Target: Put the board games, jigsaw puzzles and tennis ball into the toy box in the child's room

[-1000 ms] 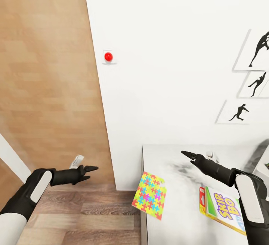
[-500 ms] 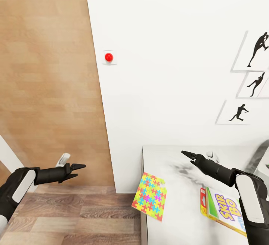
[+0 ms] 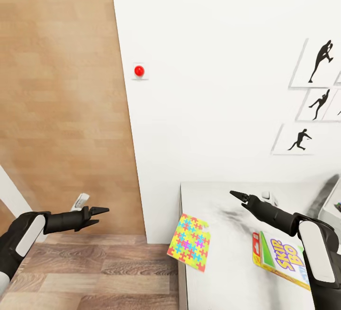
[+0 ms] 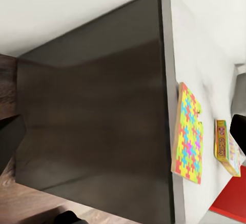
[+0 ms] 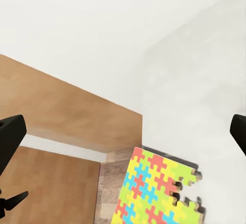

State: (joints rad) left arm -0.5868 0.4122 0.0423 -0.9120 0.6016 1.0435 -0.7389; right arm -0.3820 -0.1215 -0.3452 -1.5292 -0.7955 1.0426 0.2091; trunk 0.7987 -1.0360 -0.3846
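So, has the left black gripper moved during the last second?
Yes. The left black gripper has moved to the left, away from the pale grey table edge and the colourful jigsaw puzzle.

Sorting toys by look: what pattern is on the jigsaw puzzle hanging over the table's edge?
The jigsaw puzzle shows interlocking pieces in yellow, green, red, blue and pink; clearest in the wrist views.

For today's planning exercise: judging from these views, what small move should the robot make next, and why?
Probably ease the right gripper down toward the jigsaw. It hovers empty above the table, the jigsaw overhangs the table's edge nearby, and the left gripper is off over the floor. The SKIP-BO box lies under the right arm.
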